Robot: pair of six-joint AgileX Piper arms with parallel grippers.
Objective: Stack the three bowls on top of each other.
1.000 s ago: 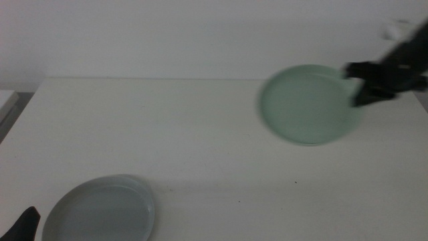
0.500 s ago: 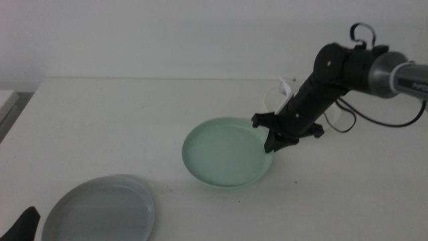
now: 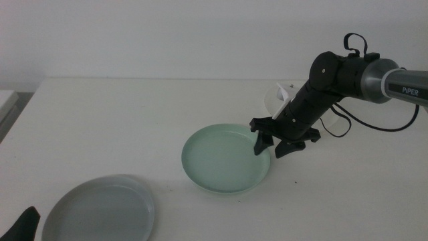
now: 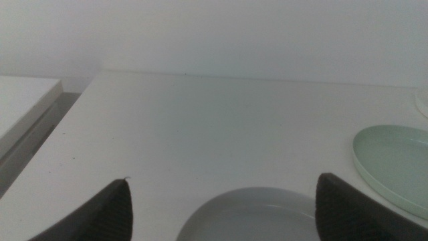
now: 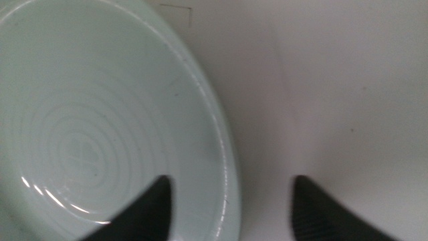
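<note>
The pale mint green shallow round bowl (image 3: 227, 159) lies flat and rim-up near the middle of the white desk (image 3: 134, 127); being round, it has no long axis to speak of. The right hand (image 3: 274, 144) hovers at its right edge with jaws spread apart, one over the rim and inner slope, the other over bare desk outside, so it grips nothing. The right wrist view shows concentric rings and glints of light inside the bowl, which the middle view does not resolve.

The grey-blue shallow round bowl (image 3: 100, 210) sits rim-up at the front left of the desk, cut off by the picture's bottom edge. The left hand (image 4: 221, 214) waits just in front of it, jaws wide apart; in the middle view only a dark tip shows at the bottom left corner.

The white bowl (image 3: 275, 100) is mostly hidden behind the right arm (image 3: 348, 73), only a pale rim visible.
</note>
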